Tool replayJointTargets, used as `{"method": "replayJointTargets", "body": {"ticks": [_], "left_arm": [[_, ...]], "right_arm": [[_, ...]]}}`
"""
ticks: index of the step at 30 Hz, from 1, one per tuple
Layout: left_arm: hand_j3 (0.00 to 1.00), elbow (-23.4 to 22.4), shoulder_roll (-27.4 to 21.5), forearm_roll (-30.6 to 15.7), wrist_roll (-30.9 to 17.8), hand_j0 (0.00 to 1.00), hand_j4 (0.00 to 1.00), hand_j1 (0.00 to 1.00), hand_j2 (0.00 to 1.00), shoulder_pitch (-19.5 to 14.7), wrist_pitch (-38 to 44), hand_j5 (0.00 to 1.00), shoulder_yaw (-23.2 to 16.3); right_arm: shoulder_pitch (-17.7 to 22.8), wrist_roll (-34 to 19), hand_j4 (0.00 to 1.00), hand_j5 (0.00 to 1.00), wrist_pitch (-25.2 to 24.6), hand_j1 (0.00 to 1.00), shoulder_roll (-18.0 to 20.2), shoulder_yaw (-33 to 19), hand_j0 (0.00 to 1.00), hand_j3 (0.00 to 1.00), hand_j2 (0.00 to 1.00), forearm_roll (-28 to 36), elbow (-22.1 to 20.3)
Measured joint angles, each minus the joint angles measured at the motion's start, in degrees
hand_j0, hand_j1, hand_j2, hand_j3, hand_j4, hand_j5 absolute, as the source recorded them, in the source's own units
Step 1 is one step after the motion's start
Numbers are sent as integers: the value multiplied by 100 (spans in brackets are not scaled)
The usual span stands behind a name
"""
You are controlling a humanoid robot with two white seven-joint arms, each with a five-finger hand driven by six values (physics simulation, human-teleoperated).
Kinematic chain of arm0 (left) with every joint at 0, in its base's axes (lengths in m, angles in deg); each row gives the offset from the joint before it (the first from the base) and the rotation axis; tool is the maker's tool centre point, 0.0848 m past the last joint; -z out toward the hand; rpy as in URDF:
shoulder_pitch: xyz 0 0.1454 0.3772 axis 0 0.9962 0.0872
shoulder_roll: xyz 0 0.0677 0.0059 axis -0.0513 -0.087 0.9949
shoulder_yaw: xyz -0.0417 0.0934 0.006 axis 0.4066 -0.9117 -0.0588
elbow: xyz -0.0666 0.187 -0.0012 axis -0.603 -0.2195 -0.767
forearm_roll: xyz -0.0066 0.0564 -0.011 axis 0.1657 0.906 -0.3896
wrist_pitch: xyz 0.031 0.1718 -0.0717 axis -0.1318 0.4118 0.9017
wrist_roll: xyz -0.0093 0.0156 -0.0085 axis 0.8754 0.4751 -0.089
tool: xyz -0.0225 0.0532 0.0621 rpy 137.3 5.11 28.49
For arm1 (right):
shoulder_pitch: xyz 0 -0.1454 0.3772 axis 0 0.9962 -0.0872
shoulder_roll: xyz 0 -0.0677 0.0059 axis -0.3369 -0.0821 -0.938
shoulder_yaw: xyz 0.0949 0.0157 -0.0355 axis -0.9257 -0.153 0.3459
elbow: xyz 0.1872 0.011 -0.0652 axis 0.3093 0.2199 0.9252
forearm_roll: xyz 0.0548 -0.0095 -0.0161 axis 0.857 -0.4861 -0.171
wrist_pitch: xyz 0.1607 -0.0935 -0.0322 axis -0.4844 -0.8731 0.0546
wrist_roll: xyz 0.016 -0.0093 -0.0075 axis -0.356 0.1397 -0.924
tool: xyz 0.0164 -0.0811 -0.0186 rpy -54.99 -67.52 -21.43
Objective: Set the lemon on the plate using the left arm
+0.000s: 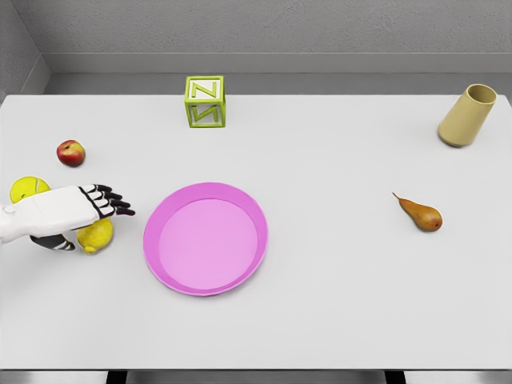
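Your left hand point(76, 212) hovered over the yellow lemon point(95, 236), fingers extended, gripping nothing.
The lemon lay just left of the round pink plate point(206, 238); a yellow tennis ball point(26, 189) and red apple point(70, 152) crowded farther left.

On the white table point(320, 320) there is one round pink plate point(206, 238), one yellow lemon point(96, 236), one yellow-green tennis ball point(27, 190), one small red apple point(70, 153), one brown pear point(420, 214), one lime-green hollow letter cube point(205, 102) and one tan beige cup point(467, 116). One white robot hand with black fingertips point(68, 212) is visible. That makes three fruits, each of a different kind.
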Motion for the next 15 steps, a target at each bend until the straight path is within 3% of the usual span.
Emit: {"method": "replayJointTargets", "body": {"ticks": [8,11,15], "left_arm": [[99,-13,10,25,0,99,99,99,99,9,0,99,-12],[83,-14,10,26,-15,83,83,83,83,9,0,83,-16],[72,-9,11,90,-43,72,72,72,72,9,0,72,-23]], "right_arm": [[0,-1,100,100,0,100,0,0,100,100,100,0,0],[0,-1,100,100,0,100,0,0,100,100,100,0,0],[0,0,100,100,0,100,0,0,100,100,100,0,0]]}}
